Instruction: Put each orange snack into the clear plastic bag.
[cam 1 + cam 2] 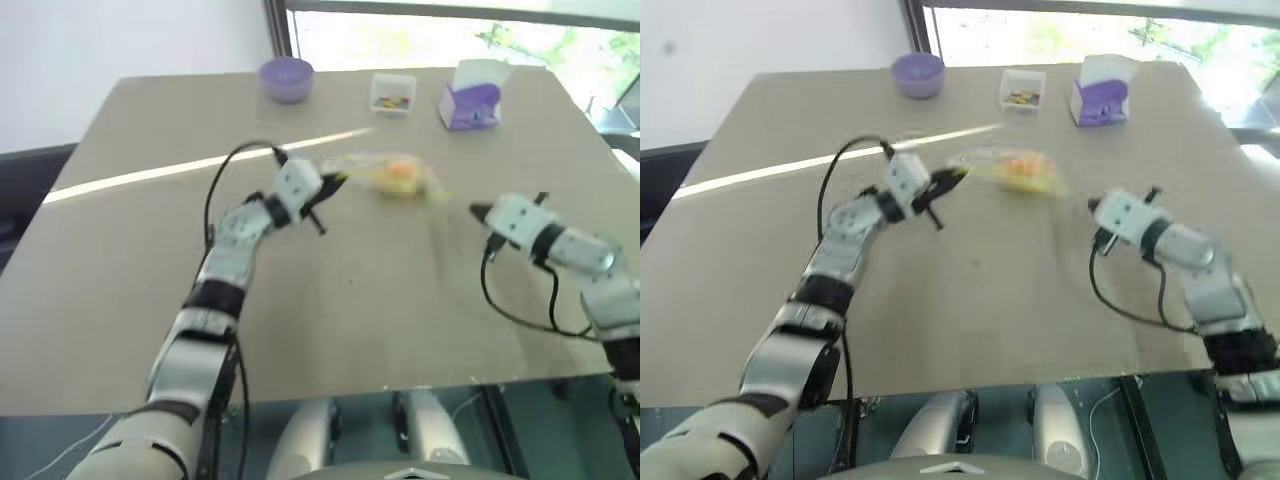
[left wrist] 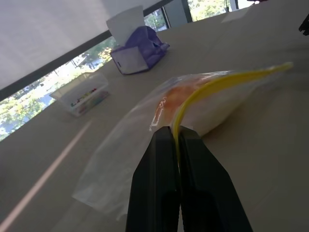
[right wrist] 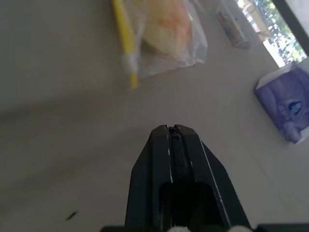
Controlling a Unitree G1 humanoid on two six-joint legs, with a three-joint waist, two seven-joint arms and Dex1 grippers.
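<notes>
A clear plastic bag with a yellow seal strip lies past the middle of the table. One orange snack shows inside it, and it is also a pale orange lump in the left wrist view. My left gripper is shut on the strip at the bag's left end. My right gripper is shut with nothing in it. It hovers to the right of the bag, a short way off its other end.
At the table's far edge stand a purple bowl, a small clear box of colourful bits and a purple-and-white carton. The tan table spreads bare between my arms down to its near edge.
</notes>
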